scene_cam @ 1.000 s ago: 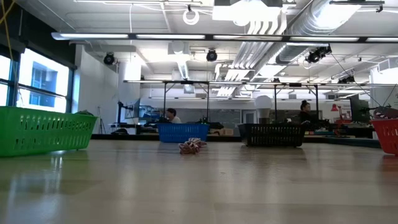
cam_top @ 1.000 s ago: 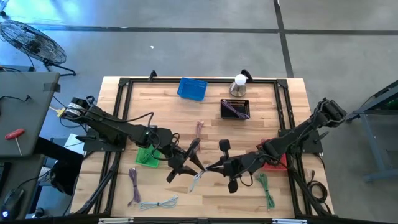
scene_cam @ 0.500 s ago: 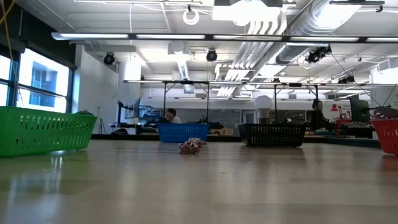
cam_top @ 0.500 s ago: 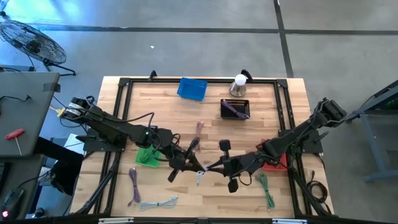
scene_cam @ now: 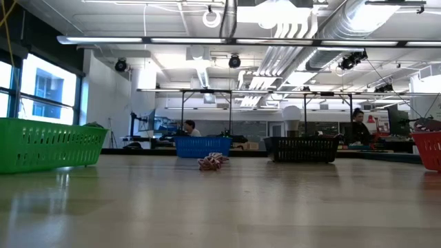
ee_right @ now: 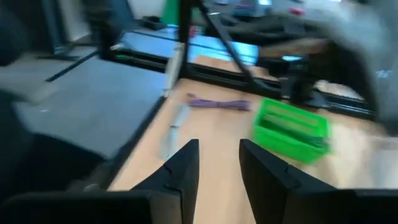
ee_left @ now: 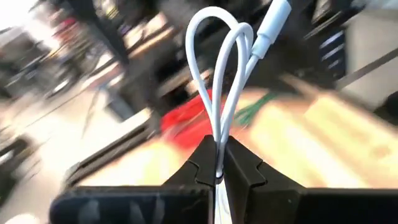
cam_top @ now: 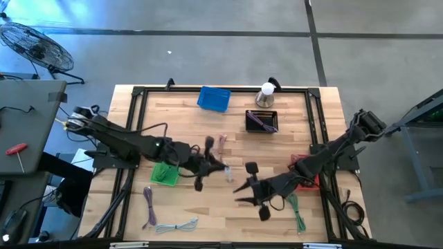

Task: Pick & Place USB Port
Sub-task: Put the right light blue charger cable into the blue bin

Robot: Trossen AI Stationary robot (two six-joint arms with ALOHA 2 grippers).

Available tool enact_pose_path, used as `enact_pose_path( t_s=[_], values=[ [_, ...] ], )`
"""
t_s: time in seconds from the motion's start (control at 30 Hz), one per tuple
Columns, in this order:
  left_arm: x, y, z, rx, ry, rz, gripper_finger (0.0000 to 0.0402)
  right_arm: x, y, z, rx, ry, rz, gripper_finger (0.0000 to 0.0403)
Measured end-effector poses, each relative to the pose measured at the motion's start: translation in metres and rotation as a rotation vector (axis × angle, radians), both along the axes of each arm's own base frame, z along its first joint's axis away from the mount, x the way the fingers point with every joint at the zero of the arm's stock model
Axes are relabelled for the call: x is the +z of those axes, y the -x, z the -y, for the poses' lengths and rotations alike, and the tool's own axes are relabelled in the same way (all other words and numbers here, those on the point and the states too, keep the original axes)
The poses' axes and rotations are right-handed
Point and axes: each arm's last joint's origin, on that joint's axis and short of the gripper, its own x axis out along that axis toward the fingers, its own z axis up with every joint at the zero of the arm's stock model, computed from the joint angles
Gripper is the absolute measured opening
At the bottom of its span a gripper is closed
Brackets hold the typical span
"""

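Observation:
A white USB cable (ee_left: 219, 81), bundled in loops with its plug (ee_left: 273, 15) at the far end, is held above the table's middle by my left gripper (cam_top: 220, 166), which is shut on it. In the high view the cable (cam_top: 228, 173) shows just beyond the fingertips. My right gripper (cam_top: 239, 193) stands open a little nearer and to the right, with nothing between its fingers (ee_right: 186, 165). Neither gripper shows in the low view. My left gripper pinches the white cable's bundled strands (ee_left: 218, 146) between its two fingertips, just below the loops. The fingers come nearly level from the table's left. The loops and plug stick out past the fingertips, and the cable is lifted clear of the table.
A green basket (cam_top: 165, 173) lies under the left arm and a red basket (cam_top: 305, 178) by the right arm. A blue basket (cam_top: 214, 98) and a black basket (cam_top: 261, 121) stand at the far side. Loose cables lie about: pink (cam_top: 221, 143), purple (cam_top: 149, 206), grey (cam_top: 176, 226), green (cam_top: 296, 211).
My left gripper has shut on the white cable, then turned and carried it toward the table's far edge. My right gripper, which was shut at the cable, has opened, let go and drawn back toward the near right.

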Motion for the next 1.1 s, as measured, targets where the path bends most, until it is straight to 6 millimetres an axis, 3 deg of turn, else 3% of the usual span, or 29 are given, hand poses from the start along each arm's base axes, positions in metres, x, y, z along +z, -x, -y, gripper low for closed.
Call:
enact_pose_path(
  t_s=[0.23,0.43,0.73,1.1],
  values=[
    [0.023,0.032,-0.036,0.247,-0.072,-0.049,0.0002,0.000,0.002,-0.005,0.187,-0.055,-0.034,0.0108],
    [0.034,0.052,-0.094,0.485,-0.095,-0.097,0.0002,-0.003,0.003,-0.006,0.227,-0.052,-0.064,0.0108],
    [0.012,0.047,-0.178,0.637,-0.068,-0.226,0.0002,-0.009,0.004,-0.001,0.136,-0.012,-0.120,0.0108],
    [-0.026,0.037,-0.270,0.581,0.049,-0.221,0.0001,-0.009,-0.001,0.006,0.164,0.101,-0.090,0.0108]
  ],
)
